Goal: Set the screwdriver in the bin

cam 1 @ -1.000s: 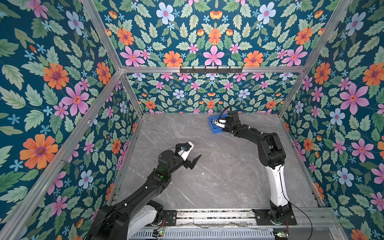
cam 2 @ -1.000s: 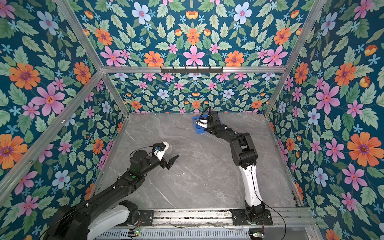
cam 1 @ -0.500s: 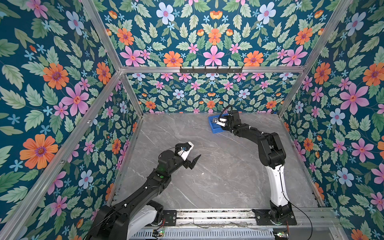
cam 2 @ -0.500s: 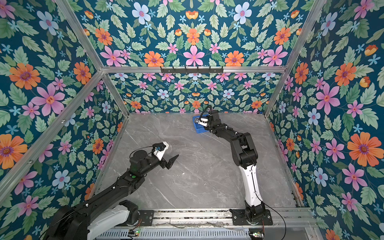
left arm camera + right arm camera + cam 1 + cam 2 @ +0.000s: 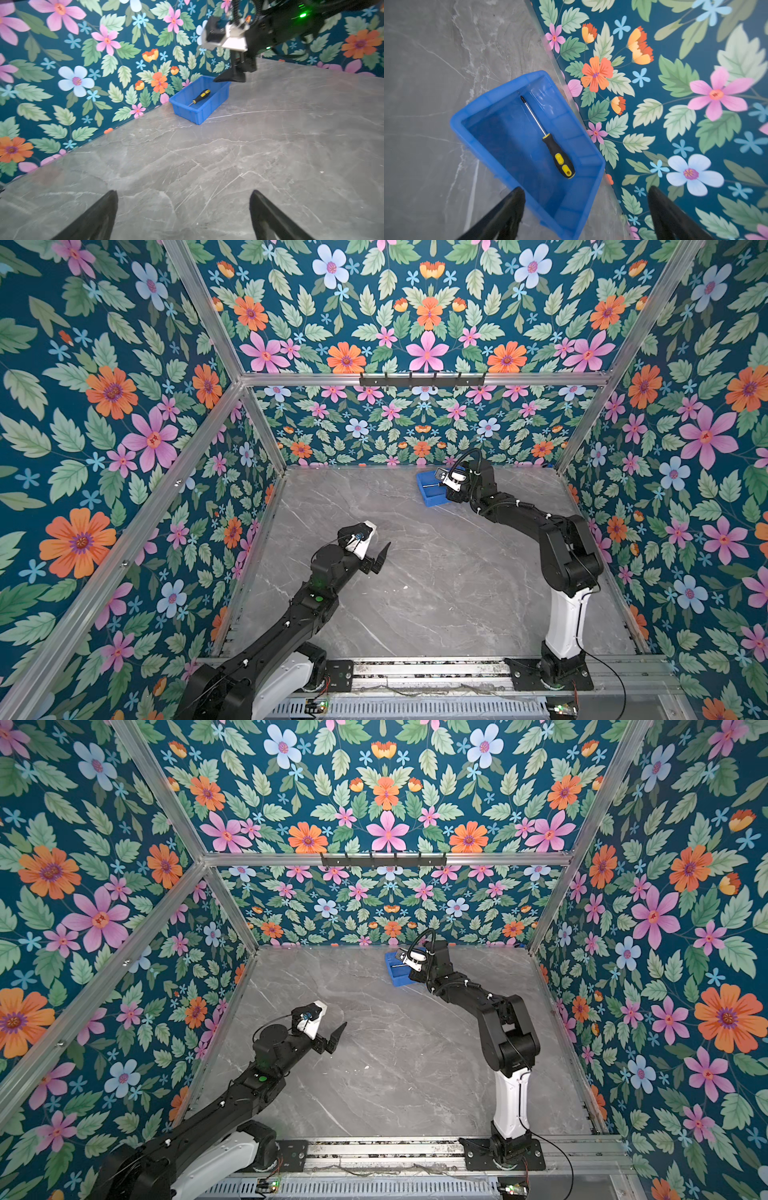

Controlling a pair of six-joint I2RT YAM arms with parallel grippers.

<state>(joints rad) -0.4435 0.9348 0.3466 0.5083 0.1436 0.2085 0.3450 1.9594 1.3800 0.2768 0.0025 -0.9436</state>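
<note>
Floral walls (image 5: 415,323) close in a grey marbled surface (image 5: 436,593), and at its far edge, just beside the back wall, we find the bin (image 5: 508,145). Both top views show it half hidden under the right arm.

The right gripper (image 5: 585,188) hangs over the near end of the bin with its jaws spread wide and nothing between them. The left gripper (image 5: 184,191) sits well apart at mid-surface, also spread wide and empty, so the right arm is by far the nearer one.

The screwdriver (image 5: 550,145) lies flat on the bin floor, touching neither gripper. Its long axis runs along the bin's length, roughly in line with the back wall. The black and yellow handle is the end nearer the right gripper, and the tip points away from it.

We judge the placing done. What remains is for the right arm to lift clear, and since the tool lies below and ahead of the open jaws, we would draw straight up and back so that no finger catches the bin's rim.
</note>
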